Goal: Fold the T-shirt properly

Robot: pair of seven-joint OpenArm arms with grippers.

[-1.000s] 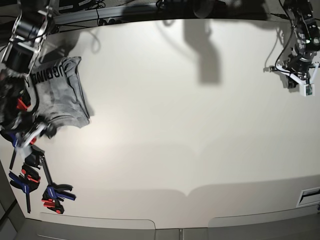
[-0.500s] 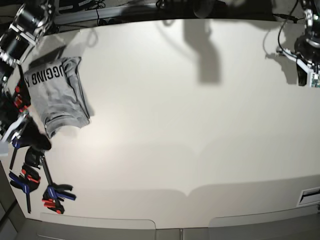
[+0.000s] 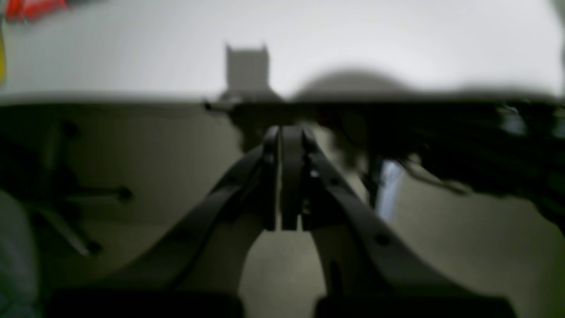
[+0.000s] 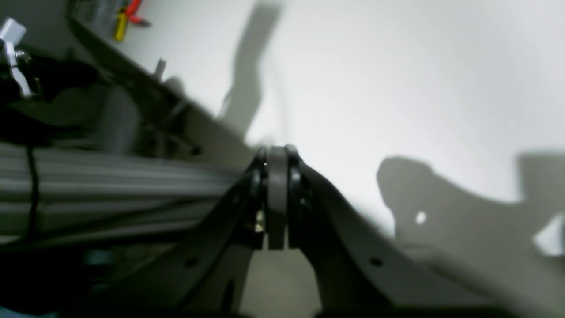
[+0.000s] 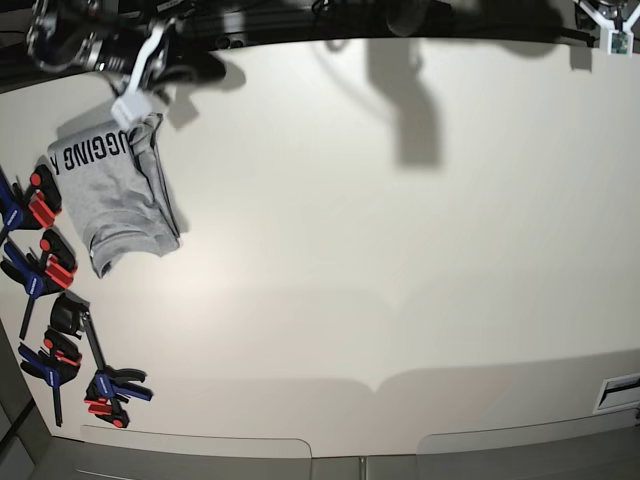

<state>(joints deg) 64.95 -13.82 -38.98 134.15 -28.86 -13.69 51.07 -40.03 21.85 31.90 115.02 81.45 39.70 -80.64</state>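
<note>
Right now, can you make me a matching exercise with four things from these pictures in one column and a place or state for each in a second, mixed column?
Things:
1. T-shirt
2. clamps
3. left tool
4. table

Places or states:
A. shut, holding nothing
B. folded, on the table's left part in the base view
C. white, mostly bare
D. red and blue, along the table's left edge

Pairs: 1-B, 2-D, 3-A, 4-C

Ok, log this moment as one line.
T-shirt: folded, table's left edge | left gripper: shut, empty | right gripper: shut, empty | both clear of shirt
</note>
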